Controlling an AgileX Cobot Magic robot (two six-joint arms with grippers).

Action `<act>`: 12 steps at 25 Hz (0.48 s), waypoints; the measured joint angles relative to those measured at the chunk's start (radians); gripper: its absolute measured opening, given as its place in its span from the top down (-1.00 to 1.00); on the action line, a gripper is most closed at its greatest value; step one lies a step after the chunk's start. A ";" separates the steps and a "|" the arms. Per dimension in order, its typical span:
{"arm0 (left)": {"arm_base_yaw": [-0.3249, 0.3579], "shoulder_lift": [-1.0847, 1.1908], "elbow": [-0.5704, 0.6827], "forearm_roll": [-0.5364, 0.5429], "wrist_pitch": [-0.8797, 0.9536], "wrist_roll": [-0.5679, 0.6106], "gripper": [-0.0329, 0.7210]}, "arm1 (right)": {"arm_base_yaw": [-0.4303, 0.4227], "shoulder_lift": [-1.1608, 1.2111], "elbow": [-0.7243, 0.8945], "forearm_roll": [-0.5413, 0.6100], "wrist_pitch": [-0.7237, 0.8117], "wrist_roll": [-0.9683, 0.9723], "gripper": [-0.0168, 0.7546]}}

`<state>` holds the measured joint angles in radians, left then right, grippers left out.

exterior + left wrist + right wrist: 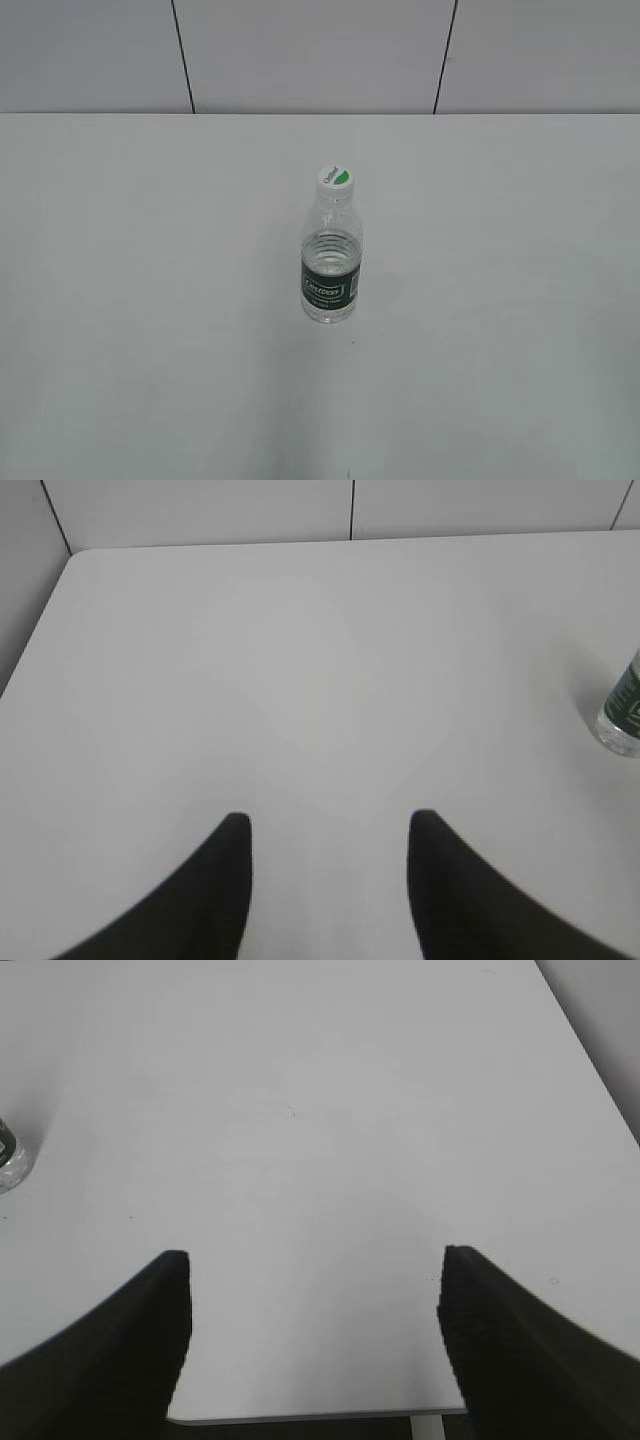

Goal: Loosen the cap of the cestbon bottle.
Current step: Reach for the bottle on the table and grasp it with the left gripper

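The cestbon bottle (330, 260) stands upright in the middle of the white table, clear and ribbed with a dark green label band. Its white cap (337, 178) with a green mark sits on top. Neither gripper shows in the exterior view. In the left wrist view my left gripper (328, 822) is open and empty, and the bottle's base (622, 715) shows at the far right edge. In the right wrist view my right gripper (312, 1260) is open and empty, and the bottle's base (8, 1160) shows at the far left edge.
The white table (150, 300) carries only the bottle. A panelled wall (320, 50) with dark seams stands behind it. The table's near edge (310, 1416) shows below the right gripper. The table's left corner (75, 555) shows in the left wrist view.
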<state>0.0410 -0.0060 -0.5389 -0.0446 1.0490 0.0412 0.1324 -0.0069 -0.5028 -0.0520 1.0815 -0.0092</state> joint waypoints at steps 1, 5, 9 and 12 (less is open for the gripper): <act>0.000 0.000 0.000 -0.001 0.000 0.000 0.06 | 0.000 0.000 0.000 0.000 0.000 0.000 -0.58; 0.000 0.000 -0.002 0.003 -0.005 0.000 -0.33 | 0.000 0.000 0.000 0.000 0.000 0.000 -0.58; 0.000 0.000 -0.023 0.004 -0.115 0.000 -0.59 | 0.000 0.000 -0.017 0.000 -0.055 0.000 -0.58; 0.000 0.001 -0.020 0.002 -0.248 0.000 -0.62 | 0.000 0.000 -0.022 -0.016 -0.204 0.000 -0.58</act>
<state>0.0410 -0.0046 -0.5591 -0.0425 0.8008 0.0412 0.1324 -0.0069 -0.5248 -0.0676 0.8774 -0.0092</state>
